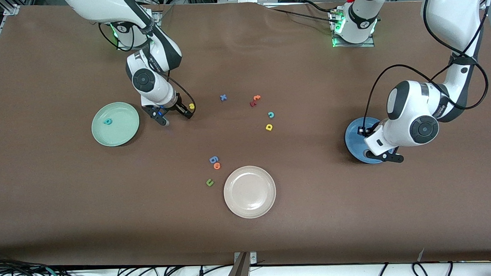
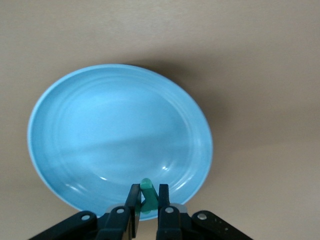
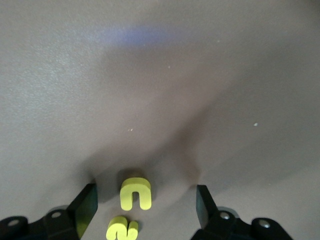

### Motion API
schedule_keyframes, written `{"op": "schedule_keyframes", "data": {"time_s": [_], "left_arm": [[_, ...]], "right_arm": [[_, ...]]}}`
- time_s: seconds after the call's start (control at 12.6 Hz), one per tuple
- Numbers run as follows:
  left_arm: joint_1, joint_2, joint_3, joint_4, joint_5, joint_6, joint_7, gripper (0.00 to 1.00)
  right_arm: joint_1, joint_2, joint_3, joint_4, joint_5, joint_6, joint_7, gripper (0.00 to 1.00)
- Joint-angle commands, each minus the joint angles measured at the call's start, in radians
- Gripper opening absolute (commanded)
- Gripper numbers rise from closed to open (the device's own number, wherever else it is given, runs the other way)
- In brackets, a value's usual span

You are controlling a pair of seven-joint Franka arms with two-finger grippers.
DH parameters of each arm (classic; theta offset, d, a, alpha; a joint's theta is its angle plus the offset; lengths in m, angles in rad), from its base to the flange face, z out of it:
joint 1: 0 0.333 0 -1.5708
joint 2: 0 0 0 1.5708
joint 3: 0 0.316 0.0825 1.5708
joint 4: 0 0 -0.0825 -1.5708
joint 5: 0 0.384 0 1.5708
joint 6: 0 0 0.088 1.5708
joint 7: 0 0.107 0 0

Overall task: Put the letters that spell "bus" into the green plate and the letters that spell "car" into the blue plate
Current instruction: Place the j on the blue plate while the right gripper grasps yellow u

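My left gripper hangs low over the blue plate, shut on a thin teal r. From the front, that gripper covers part of the blue plate. The right gripper is open and down at the table, beside the green plate. Between its fingers lie the yellow u and the yellow s, untouched. In the front view, a bit of yellow letter shows by the right gripper. A teal b lies in the green plate. The teal c and yellow a lie mid-table.
A beige plate sits nearer the front camera, with a blue g-shaped piece, an orange o and a green u beside it. A blue x and an orange and red pair lie mid-table.
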Motion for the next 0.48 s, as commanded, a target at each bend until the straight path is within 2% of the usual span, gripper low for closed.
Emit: {"op": "schedule_keyframes", "data": {"time_s": [0.0, 0.08, 0.16, 0.24, 0.32, 0.4], "left_arm": [[0.017, 0.004, 0.004, 0.012, 0.039, -0.018, 0.01, 0.0], [0.017, 0.004, 0.004, 0.013, 0.039, -0.018, 0.01, 0.01], [0.017, 0.006, 0.004, 0.016, 0.049, -0.018, 0.024, 0.62], [0.017, 0.007, 0.004, 0.015, 0.053, -0.018, 0.036, 1.0], [0.019, 0.006, 0.004, 0.016, 0.052, -0.018, 0.033, 1.0], [0.013, 0.006, 0.003, 0.016, 0.052, -0.018, 0.03, 1.0]], "right_arm": [[-0.003, 0.009, 0.01, -0.01, 0.008, 0.032, 0.01, 0.78], [-0.001, 0.011, 0.01, -0.01, 0.008, 0.032, 0.01, 0.66], [-0.003, 0.012, 0.01, -0.009, 0.008, 0.032, 0.01, 0.55], [-0.003, 0.012, 0.01, -0.009, 0.007, 0.032, 0.008, 0.44], [-0.003, 0.012, 0.01, -0.009, 0.007, 0.032, 0.008, 0.29], [-0.003, 0.012, 0.01, -0.009, 0.007, 0.032, 0.007, 0.19]]}}
